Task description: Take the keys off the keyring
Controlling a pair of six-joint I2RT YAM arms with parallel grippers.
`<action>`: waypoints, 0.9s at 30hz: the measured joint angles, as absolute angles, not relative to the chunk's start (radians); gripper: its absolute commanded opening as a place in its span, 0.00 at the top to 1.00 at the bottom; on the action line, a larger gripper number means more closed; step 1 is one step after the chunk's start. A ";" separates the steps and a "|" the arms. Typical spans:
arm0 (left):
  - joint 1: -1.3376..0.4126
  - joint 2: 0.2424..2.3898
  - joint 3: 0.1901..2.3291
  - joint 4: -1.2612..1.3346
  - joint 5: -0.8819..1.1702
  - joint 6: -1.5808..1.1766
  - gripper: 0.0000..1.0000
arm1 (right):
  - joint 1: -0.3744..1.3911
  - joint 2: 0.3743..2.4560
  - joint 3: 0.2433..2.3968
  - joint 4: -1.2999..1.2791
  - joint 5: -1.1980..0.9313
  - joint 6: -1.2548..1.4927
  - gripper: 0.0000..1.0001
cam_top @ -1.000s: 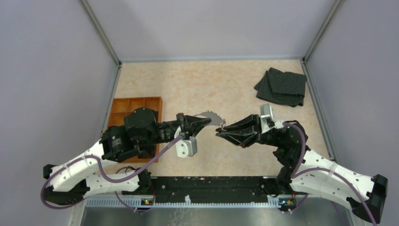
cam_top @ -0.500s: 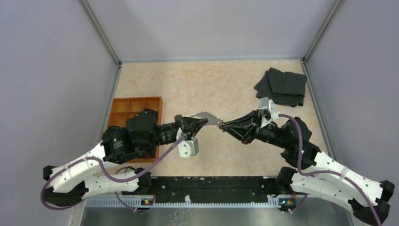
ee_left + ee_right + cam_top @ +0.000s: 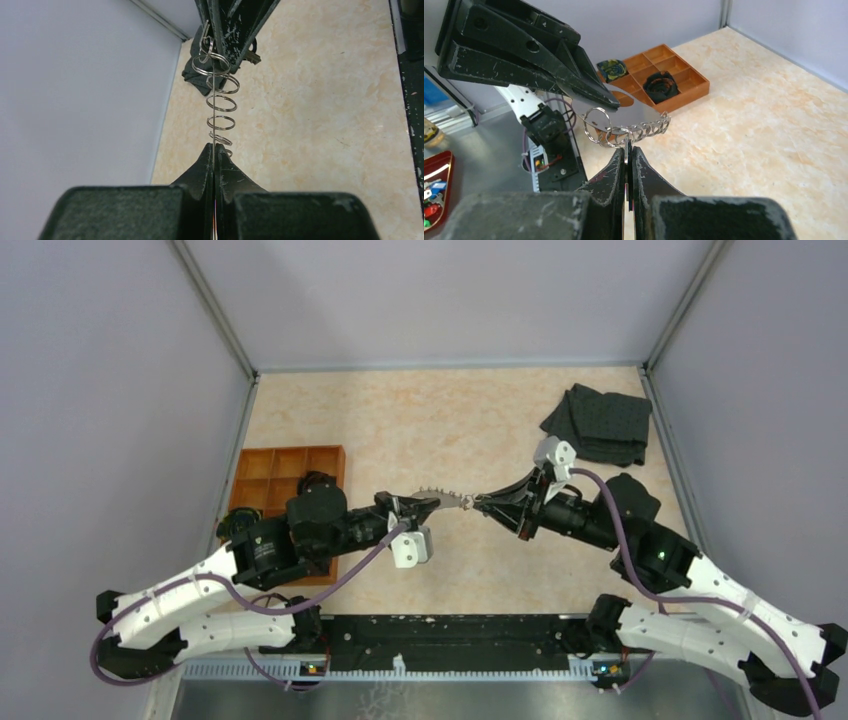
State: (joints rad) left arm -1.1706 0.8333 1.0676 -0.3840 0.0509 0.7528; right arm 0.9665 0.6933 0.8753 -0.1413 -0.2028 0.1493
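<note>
Held thing: a thin grey metal oval keyring point(image 3: 443, 494) is held up in the air above the worktop point(image 3: 420, 430), between the two arms.
Loops: a row of tiny silvery wire loops is strung along the keyring; in the left wrist view the loops point(image 3: 220, 102) are seen lined up one behind the other.
L gripper point(image 3: 214, 148): jaws pressed tight on the near edge of the keyring, no gap seen.
R gripper point(image 3: 627, 150): jaws pinched shut on one small loop at the end of the row, right by the L tips.
Step, as a guess: one loop is being pulled off while the ring is kept steady. None look to be off yet.
How it's best done: the ring should be gripped hard by the L side and not let turn. The pull by the R side should be slow & along the wire, not sideways, so the loop is slid round to the split.
Watch out: neighbour loops are v. close and can be caught too; the thin ring can be bent if yanked.
Other stuff: an orange tray w/ small boxes point(image 3: 268, 462) at left, a dark folded cloth point(image 3: 600, 422) far right, both well apart from the ring.
</note>
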 measured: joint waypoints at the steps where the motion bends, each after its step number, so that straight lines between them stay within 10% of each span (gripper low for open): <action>1: -1.171 0.833 1.061 -0.382 0.051 0.742 1.00 | 0.966 0.696 0.886 -0.157 -0.200 0.142 1.00; 27: -1.171 0.807 0.831 -0.149 0.122 0.253 1.00 | 0.967 0.804 1.055 -0.433 -0.198 -0.026 1.00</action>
State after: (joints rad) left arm -1.1706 0.8066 0.8307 -0.1490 0.1219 0.2535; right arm 0.9668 0.8043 1.0550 -0.4328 -0.1978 -0.0261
